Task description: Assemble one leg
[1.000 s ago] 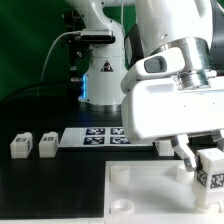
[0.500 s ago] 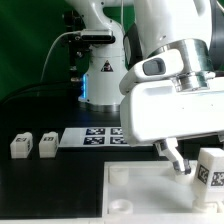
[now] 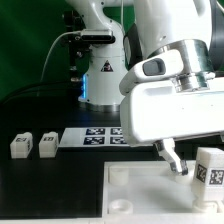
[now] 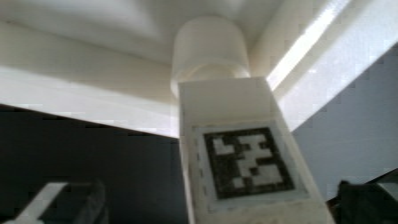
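A white leg [image 3: 211,168] with a black-and-white tag stands upright on the white tray [image 3: 140,195], near its corner at the exterior view's right. My gripper [image 3: 200,165] hangs over it, open. One finger [image 3: 172,158] shows apart from the leg on the exterior view's left; the other is hidden. In the wrist view the leg [image 4: 240,150] fills the middle between the dark fingertips [image 4: 54,202] of my gripper [image 4: 217,205], with gaps on both sides. Its round end meets the tray [image 4: 71,75].
Two more white legs [image 3: 20,146] [image 3: 46,143] lie on the black table at the exterior view's left. The marker board [image 3: 92,136] lies behind the tray. My own arm's base and cables stand at the back.
The visible finger moved away from the leg toward the exterior view's left, so the gripper opened and let go. The leg stayed standing on the tray.
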Controlling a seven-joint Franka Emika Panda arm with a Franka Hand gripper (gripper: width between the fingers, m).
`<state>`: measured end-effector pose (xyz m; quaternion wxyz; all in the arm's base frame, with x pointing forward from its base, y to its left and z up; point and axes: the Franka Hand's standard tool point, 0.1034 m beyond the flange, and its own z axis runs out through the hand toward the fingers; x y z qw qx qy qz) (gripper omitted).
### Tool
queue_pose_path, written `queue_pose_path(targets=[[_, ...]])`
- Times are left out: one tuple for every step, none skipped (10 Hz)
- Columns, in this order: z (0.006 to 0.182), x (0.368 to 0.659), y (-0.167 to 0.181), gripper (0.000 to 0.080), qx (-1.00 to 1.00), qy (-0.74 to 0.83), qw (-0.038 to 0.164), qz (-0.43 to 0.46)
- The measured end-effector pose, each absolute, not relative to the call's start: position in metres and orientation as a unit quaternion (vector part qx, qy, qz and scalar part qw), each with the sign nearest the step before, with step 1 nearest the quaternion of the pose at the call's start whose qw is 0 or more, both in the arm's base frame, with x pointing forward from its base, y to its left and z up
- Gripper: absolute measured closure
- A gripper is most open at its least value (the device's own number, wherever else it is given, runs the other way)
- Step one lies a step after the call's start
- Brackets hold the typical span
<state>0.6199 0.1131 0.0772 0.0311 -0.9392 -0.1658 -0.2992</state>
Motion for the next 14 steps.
queue_pose_path(targets=[[0.077, 0.62, 0.113, 0.015, -0.939, -0.166, 0.031, -0.299], [0.077, 0.62, 0.113, 0.015, -0.939, -0.166, 0.031, -0.299], [0.075, 0.619, 0.114, 0.015, -0.943, -0.16, 0.034, -0.291], [0.077, 0.618, 0.117, 0.015, -0.957, -0.135, 0.043, -0.253], [0.086, 0.624, 0.116, 0.015, -0.958, -0.131, 0.044, -0.253], [0.083, 0.625, 0.113, 0.015, -0.962, -0.129, 0.046, -0.235], [0.08, 0.622, 0.115, 0.015, -0.975, -0.13, 0.053, -0.173], [0.083, 0.622, 0.116, 0.015, -0.982, -0.131, 0.059, -0.122], [0.083, 0.62, 0.119, 0.015, -0.987, -0.128, 0.063, -0.078], [0.082, 0.615, 0.122, 0.015, -0.989, -0.129, 0.068, -0.028], [0.084, 0.616, 0.124, 0.015, -0.989, -0.132, 0.071, 0.013], [0.084, 0.627, 0.121, 0.015, -0.989, -0.133, 0.07, -0.013], [0.082, 0.626, 0.119, 0.015, -0.989, -0.131, 0.069, -0.015], [0.082, 0.625, 0.12, 0.0198, -0.989, -0.132, 0.07, -0.015]])
